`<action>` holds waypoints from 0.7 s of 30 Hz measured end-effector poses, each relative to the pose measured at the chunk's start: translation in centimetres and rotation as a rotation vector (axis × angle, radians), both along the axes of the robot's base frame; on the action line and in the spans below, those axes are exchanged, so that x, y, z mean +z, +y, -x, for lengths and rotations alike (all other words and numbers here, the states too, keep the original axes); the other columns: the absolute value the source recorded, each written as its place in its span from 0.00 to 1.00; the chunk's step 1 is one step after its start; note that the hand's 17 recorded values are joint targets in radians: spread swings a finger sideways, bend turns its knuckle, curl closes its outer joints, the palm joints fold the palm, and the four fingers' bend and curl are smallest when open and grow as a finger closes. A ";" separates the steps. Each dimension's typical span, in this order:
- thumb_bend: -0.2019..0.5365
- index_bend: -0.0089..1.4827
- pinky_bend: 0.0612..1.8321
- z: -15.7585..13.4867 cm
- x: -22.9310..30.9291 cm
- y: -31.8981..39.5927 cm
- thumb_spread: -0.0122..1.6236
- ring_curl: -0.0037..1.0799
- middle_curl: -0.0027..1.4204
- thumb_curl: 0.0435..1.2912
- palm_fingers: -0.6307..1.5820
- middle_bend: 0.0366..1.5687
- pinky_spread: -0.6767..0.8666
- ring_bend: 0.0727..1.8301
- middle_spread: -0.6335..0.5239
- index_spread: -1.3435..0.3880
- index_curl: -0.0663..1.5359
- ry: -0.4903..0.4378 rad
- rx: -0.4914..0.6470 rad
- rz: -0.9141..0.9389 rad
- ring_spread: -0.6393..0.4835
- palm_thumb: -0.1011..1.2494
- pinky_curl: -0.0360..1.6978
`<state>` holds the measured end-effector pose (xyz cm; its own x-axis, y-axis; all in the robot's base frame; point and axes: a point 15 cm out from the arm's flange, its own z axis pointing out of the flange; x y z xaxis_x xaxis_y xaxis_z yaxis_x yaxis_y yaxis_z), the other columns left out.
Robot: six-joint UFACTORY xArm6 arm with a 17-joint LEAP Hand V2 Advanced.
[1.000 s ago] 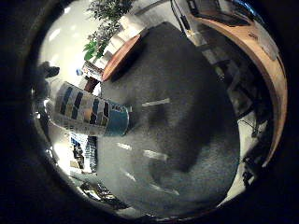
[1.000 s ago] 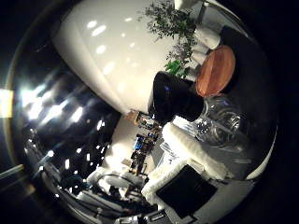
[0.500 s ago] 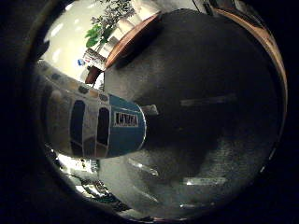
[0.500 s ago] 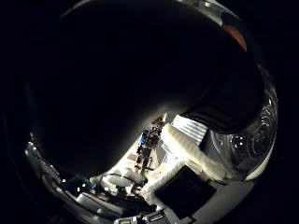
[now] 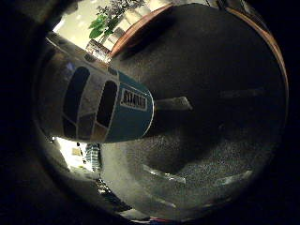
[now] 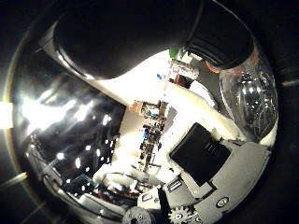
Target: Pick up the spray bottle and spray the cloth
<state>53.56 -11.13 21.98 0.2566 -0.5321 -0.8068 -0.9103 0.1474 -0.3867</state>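
Note:
The spray bottle [image 5: 103, 108] stands very close to my palm on a dark grey cloth [image 5: 211, 145]; its body carries a blue label with dark and tan patches. In the thumb side view its black spray head [image 6: 126, 42] fills the area over the palm and its clear wall [image 6: 250, 100] bulges right beside my hand [image 6: 205, 158]. One white finger [image 6: 196, 109] with a black pad stretches out alongside the clear wall, not wrapped round it. The far side of the bottle is hidden.
The grey cloth covers a table with a wooden rim [image 5: 136, 30]. A green plant [image 5: 105, 21] stands behind it, and a cluttered shelf [image 6: 149, 135] shows in the bright room beyond.
The palm has come closer to the bottle: its label fills far more of the little finger side view, and the black head now looms over the thumb side view.

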 end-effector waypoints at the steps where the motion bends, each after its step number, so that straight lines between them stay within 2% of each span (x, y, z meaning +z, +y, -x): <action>1: 0.25 0.17 0.15 0.1 0.1 0.2 0.67 0.29 0.31 0.24 0.65 0.26 0.44 0.31 0.40 0.58 0.28 0.001 0.007 -0.006 0.42 0.63 0.16; 4: 0.25 0.17 0.19 0.5 0.3 0.2 0.67 0.32 0.34 0.24 0.73 0.30 0.35 0.35 0.38 0.57 0.30 0.003 0.013 -0.016 0.39 0.64 0.15; 5: 0.25 0.18 0.22 0.5 0.4 0.2 0.67 0.34 0.36 0.24 0.79 0.33 0.31 0.38 0.37 0.57 0.31 0.002 0.012 -0.016 0.38 0.64 0.15; 10: 0.25 0.30 0.37 1.2 1.3 0.5 0.67 0.43 0.43 0.26 0.84 0.45 0.17 0.48 0.35 0.56 0.40 -0.004 0.034 -0.043 0.36 0.66 0.20; 14: 0.26 0.39 0.44 2.0 2.4 0.6 0.65 0.47 0.47 0.28 0.85 0.56 0.14 0.54 0.37 0.57 0.46 -0.007 0.051 -0.074 0.37 0.69 0.24; 21: 0.26 0.52 0.57 3.0 3.7 0.7 0.61 0.53 0.51 0.35 0.83 0.67 0.19 0.64 0.40 0.58 0.55 -0.016 0.040 -0.070 0.39 0.75 0.33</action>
<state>50.52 -10.45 25.73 0.2897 -0.4634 -0.8375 -0.9100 0.1378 -0.3911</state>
